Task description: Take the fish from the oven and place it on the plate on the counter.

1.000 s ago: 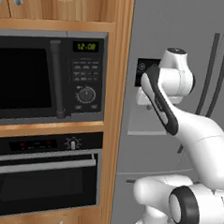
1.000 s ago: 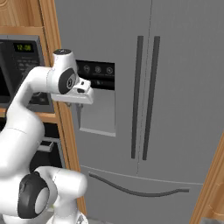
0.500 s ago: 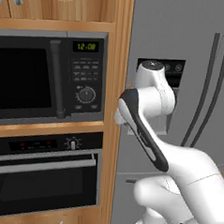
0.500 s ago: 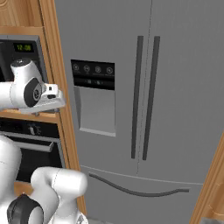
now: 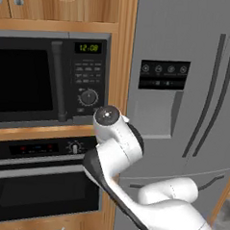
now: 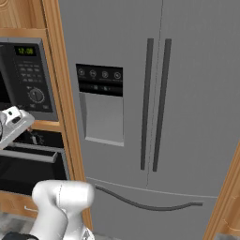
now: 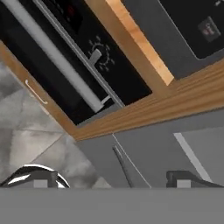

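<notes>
The white arm (image 5: 119,156) rises from about 5 o'clock in the left base view and bends up toward the oven (image 5: 40,184), which sits at 8 o'clock with its door closed. In the hand view, the gripper (image 7: 111,179) shows two dark fingertips (image 7: 37,177) set wide apart at 6 o'clock, jaws open and holding nothing. Beyond them, toward 11 o'clock, lies the oven's long steel bar handle (image 7: 57,59), with its round knob (image 7: 96,56) just past it. The oven's inside is hidden behind dark glass, so the fish cannot be seen. Above the oven, at 9 o'clock in the left base view, is a black microwave (image 5: 51,77) with a green clock. Farther right, at 2 o'clock, stands a grey refrigerator (image 5: 186,92) with a dispenser panel (image 5: 163,74).
</notes>
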Tool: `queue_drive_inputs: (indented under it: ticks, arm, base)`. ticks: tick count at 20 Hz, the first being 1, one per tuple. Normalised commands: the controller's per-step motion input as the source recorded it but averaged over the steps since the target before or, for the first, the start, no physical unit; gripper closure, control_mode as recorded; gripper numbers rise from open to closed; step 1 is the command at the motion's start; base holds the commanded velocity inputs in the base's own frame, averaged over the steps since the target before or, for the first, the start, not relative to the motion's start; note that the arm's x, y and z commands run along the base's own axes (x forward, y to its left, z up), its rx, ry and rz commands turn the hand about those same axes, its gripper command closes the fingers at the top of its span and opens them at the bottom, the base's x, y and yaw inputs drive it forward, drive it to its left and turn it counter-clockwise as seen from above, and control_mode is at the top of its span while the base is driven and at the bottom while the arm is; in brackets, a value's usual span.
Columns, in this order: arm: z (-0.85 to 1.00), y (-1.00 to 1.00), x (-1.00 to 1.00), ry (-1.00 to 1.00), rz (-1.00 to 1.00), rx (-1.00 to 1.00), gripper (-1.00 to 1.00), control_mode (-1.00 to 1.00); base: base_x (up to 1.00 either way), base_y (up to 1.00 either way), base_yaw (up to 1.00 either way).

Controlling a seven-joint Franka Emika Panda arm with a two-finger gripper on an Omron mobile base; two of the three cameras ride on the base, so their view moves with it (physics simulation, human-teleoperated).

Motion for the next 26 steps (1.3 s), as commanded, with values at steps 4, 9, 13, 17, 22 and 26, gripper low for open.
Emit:
queue_drive_inputs:
  ticks: [4, 9, 13, 17, 22, 26]
  arm:
    - [-0.20, 1.00, 0.00, -0.12, 0.17, -0.19, -1.00, -1.00]
    - [-0.49, 0.98, -0.16, -0.26, 0.15, -0.17, -1.00, -1.00]
    - [-0.84, 0.70, -0.10, -0.29, 0.08, -0.19, -1.00, -1.00]
    - [-0.62, 0.53, 0.08, -0.25, 0.07, -0.12, -1.00, -1.00]
    - [-0.27, 0.53, 0.33, -0.09, 0.02, -0.10, -1.00, -1.00]
    - [-0.39, 0.45, 0.43, -0.08, 0.00, -0.10, -1.00, -1.00]
  base:
    - [0.00, 0.00, 0.00]
    - [0.00, 0.00, 0.00]
    - [0.00, 0.00, 0.00]
    - [0.00, 0.00, 0.00]
    - [0.00, 0.00, 0.00]
    - [0.00, 0.00, 0.00]
